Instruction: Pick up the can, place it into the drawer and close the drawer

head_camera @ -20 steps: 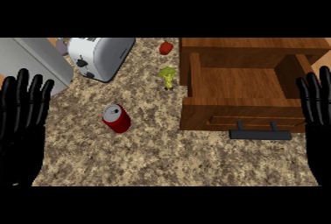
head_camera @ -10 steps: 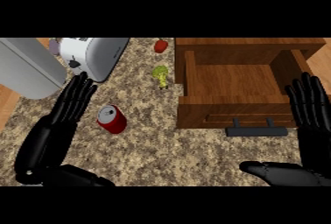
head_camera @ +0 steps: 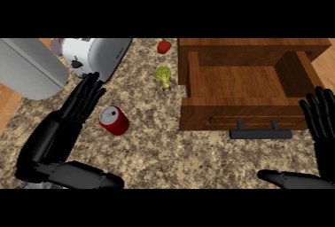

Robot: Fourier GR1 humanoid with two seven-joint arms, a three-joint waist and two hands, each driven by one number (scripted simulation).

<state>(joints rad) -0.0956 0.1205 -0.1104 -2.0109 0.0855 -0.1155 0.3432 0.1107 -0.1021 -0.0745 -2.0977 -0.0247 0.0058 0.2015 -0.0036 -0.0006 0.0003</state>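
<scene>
The red can point(head_camera: 114, 120) stands upright on the speckled counter point(head_camera: 170, 150), left of the frame's centre, its silver top facing up. The left hand point(head_camera: 83, 98) reaches up from the lower left, fingers straight and slightly spread, with the fingertips near the toaster point(head_camera: 98, 52) in the upper left. The can sits just to the right of this hand, beside the lower fingers and palm; whether they touch cannot be told.

The wooden drawer point(head_camera: 252, 116) stands open in the upper right of the frame, its inside bare wood, its dark handle point(head_camera: 260, 133) sticking out from the front panel toward the lower edge. The can stands well left of the drawer's front.

The right hand point(head_camera: 321, 116) shows at the right edge, fingers straight and pointing up, just beside the drawer's right front corner and holding nothing.

Between toaster and drawer, a green vegetable point(head_camera: 163, 76) lies on the counter, and a small red one point(head_camera: 164, 46) sits above it near the top.
</scene>
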